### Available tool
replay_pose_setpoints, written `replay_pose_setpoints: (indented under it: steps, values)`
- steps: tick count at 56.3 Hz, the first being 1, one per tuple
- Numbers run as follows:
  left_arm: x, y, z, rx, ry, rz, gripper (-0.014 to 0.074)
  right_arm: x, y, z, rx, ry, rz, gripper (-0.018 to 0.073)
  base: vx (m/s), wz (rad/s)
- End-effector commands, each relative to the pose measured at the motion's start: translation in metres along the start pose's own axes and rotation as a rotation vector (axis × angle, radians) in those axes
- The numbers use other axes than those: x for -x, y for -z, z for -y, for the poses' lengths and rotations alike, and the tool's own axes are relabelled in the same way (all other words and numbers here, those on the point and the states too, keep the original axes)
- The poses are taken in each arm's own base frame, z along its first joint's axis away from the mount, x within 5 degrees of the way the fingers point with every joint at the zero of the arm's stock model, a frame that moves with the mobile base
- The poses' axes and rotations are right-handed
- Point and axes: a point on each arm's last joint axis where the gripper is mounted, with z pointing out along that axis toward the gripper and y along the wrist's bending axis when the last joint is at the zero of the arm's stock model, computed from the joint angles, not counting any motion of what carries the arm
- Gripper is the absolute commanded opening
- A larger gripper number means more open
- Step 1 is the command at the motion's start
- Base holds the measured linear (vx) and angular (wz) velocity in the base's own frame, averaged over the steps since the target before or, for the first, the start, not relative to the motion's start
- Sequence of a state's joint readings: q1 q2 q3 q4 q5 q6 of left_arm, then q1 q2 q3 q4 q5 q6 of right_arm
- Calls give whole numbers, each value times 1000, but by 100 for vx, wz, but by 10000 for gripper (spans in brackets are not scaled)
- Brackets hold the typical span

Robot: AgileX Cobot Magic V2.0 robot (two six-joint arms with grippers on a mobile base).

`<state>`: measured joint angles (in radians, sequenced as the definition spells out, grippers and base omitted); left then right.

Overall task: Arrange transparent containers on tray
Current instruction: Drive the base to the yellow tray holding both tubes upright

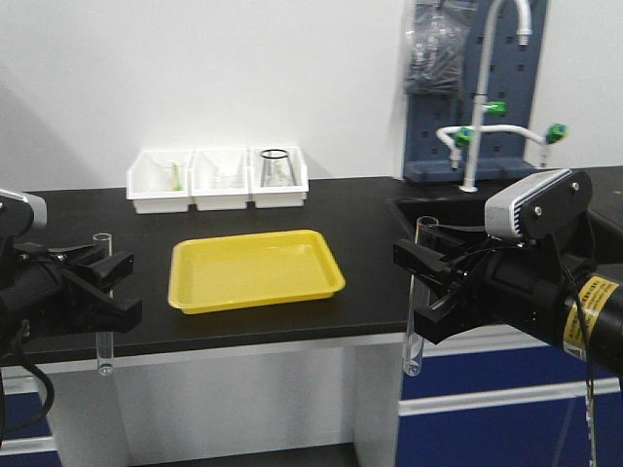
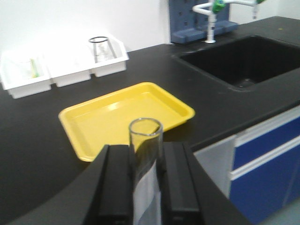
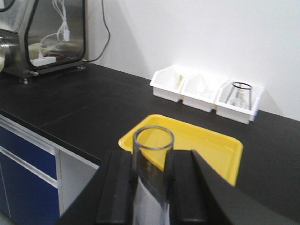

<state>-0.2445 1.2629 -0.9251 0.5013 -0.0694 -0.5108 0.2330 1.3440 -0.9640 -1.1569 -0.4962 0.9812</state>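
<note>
The yellow tray (image 1: 255,269) lies empty on the black counter, also seen in the left wrist view (image 2: 93,123) and right wrist view (image 3: 206,145). My left gripper (image 1: 102,284) is shut on an upright clear test tube (image 1: 103,336) in front of the counter's left edge; the tube's rim (image 2: 146,127) rises between the black fingers (image 2: 117,183). My right gripper (image 1: 421,287) is shut on a second upright test tube (image 1: 416,336), right of the tray; its open rim (image 3: 153,136) stands between the fingers (image 3: 186,187).
Three white bins (image 1: 218,178) sit at the back by the wall; the right one holds a clear beaker (image 1: 275,167). A black sink (image 2: 243,61) and white faucet (image 1: 484,97) are at the right. A metal-framed machine (image 3: 42,33) stands far left.
</note>
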Motion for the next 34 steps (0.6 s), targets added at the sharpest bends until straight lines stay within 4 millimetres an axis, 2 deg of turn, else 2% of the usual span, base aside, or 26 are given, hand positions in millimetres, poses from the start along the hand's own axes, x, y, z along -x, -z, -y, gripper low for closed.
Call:
replay_pose_setpoints:
  steps: [1,15,34]
  values:
    - [25,10,5,-41,18,129,-1,23,8,-2,14,3,89,-13,23,38]
    - [25,10,5,-42,18,131,-1,23,8,-2,14,3,89,-13,25,22]
    - [25,10,5,-42,18,131,-1,23,8,-2,15,3,90,-13,31,-2]
